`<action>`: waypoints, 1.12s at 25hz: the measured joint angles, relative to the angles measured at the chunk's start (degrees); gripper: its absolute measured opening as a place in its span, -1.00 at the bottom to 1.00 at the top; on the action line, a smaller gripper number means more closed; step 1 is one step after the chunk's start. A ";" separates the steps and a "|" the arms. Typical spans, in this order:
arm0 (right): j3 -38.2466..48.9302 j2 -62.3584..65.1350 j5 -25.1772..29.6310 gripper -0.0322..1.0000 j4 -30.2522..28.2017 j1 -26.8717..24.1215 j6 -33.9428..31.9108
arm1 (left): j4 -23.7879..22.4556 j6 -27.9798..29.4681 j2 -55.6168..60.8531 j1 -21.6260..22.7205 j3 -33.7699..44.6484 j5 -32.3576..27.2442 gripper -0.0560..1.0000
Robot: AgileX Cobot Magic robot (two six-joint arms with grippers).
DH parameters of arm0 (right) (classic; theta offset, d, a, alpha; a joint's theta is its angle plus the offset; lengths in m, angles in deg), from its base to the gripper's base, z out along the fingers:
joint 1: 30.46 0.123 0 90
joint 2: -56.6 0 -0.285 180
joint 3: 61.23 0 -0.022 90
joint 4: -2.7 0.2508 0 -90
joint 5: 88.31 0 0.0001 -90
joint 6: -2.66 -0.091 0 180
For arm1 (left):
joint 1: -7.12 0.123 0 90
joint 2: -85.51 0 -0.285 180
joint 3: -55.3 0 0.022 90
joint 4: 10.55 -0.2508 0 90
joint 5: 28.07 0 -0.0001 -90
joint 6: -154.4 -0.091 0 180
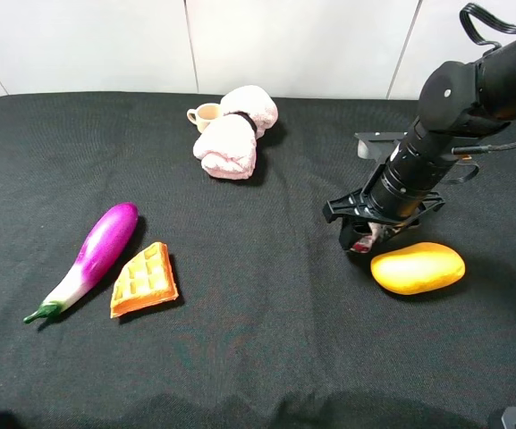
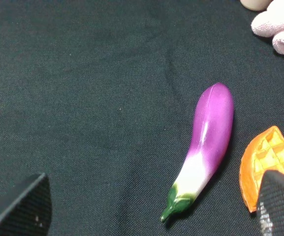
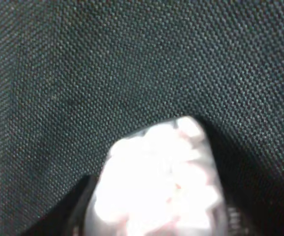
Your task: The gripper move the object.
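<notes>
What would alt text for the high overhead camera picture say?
A black robot gripper reaches down over a small jar beside a yellow mango on a black cloth. Farther left lie a purple eggplant and a waffle piece.

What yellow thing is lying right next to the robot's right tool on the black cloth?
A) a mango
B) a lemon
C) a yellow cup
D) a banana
A: the right tool is down over the small jar, and a smooth, oval yellow mango lies on the black cloth right beside it.
</notes>
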 joint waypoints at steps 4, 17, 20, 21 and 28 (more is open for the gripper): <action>0.00 0.00 0.02 0.19 0.00 0.00 0.00 | 0.00 0.00 0.00 0.00 0.00 0.00 0.75; 0.00 0.00 0.23 0.41 -0.05 0.00 -0.05 | 0.00 0.00 0.00 0.00 0.00 0.00 0.75; 0.00 0.00 0.32 0.41 -0.05 0.00 -0.05 | 0.00 0.00 0.00 0.00 0.00 0.00 0.75; 0.00 0.05 0.32 0.41 -0.05 0.00 -0.05 | 0.00 0.00 0.00 0.00 0.00 0.00 0.75; -0.07 4.17 0.36 0.41 0.01 0.00 0.01 | 0.00 0.00 0.00 0.00 0.00 0.00 0.75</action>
